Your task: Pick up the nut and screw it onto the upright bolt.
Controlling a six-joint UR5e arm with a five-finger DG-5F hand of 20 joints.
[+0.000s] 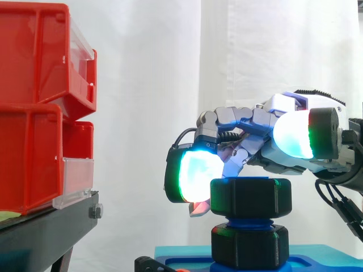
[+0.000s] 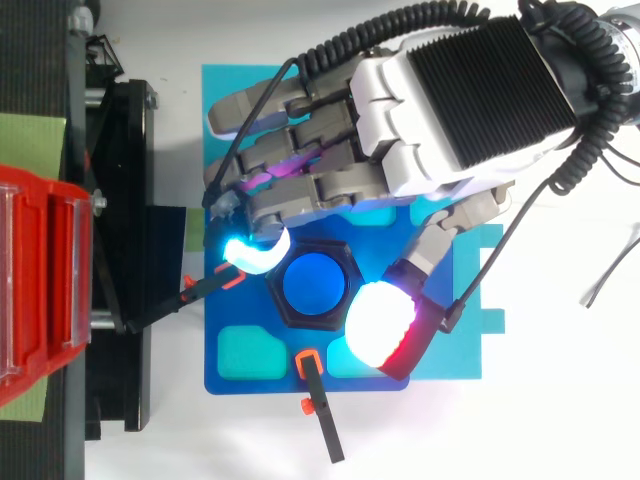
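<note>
**Half-open hand over the nut at the top of the upright bolt**

- Hand point(image 2: 440, 110): enters the top view from 1 o'clock and the side view from 3 o'clock. The fingers are curled and half open over the nut.
- Pads: a cyan-glowing fingertip pad point(image 2: 252, 252) is close to the nut's rim at 10 o'clock. The white thumb pad point(image 2: 378, 322) hovers above the rim at 4 o'clock. In the side view the pads sit higher than the nut.
- Nut point(image 1: 250, 197): black and hexagonal, sitting level on the top of the bolt point(image 2: 313, 283), whose round blue end shows in the bore from above.
- Bolt thread: a short blue band shows below this nut.
- Second black nut point(image 1: 249, 245): under that band, at the bolt's foot.
- Blue fixture plate point(image 2: 462, 368): carries the bolt and lies on the white tabletop point(image 2: 560, 420).
- Clamps: black with orange tips, one at 6 o'clock of the nut point(image 2: 318, 400) and one at 9 o'clock point(image 2: 200, 292).
- Red bins point(image 1: 34, 68): stacked on a black stand point(image 1: 51, 226), at 9 o'clock and well apart from the hand.
</note>
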